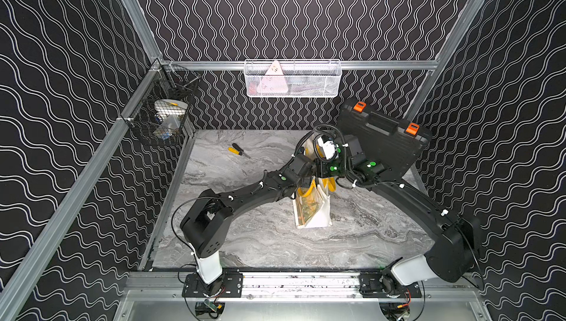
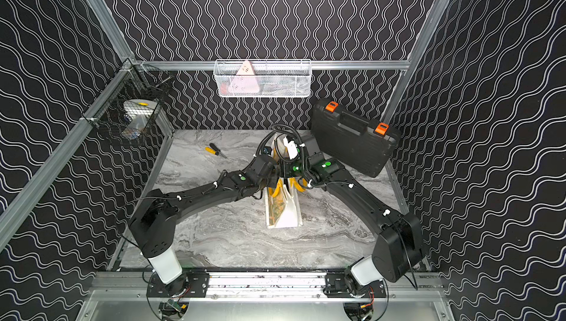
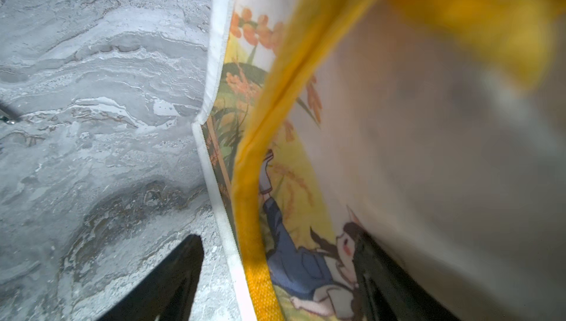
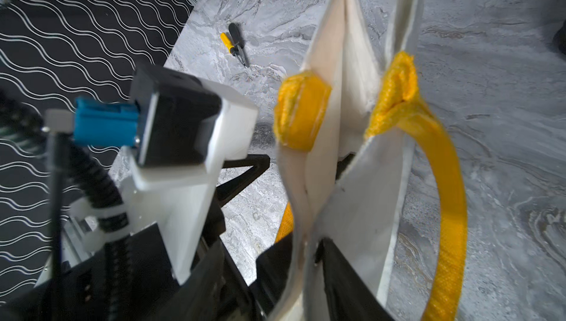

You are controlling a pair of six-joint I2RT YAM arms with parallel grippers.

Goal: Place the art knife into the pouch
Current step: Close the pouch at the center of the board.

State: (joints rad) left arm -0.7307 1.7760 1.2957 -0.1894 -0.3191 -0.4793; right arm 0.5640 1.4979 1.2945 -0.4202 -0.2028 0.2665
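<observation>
White cloth pouch (image 1: 315, 215) standing upright mid-counter (image 1: 245, 243), between the two arms.
Its yellow loop handles (image 4: 450, 212) hang at the open mouth. One face carries a yellowish cartoon print (image 3: 294, 243) of a dark-haired girl in blue among orange grain stalks. The right fingers (image 4: 340, 273) are closing on one white wall at the rim. The left fingers (image 3: 180, 273) are spread and released, straddling the printed face's edge. A yellow-and-black tool (image 1: 236, 149) lies well apart, toward the back.
</observation>
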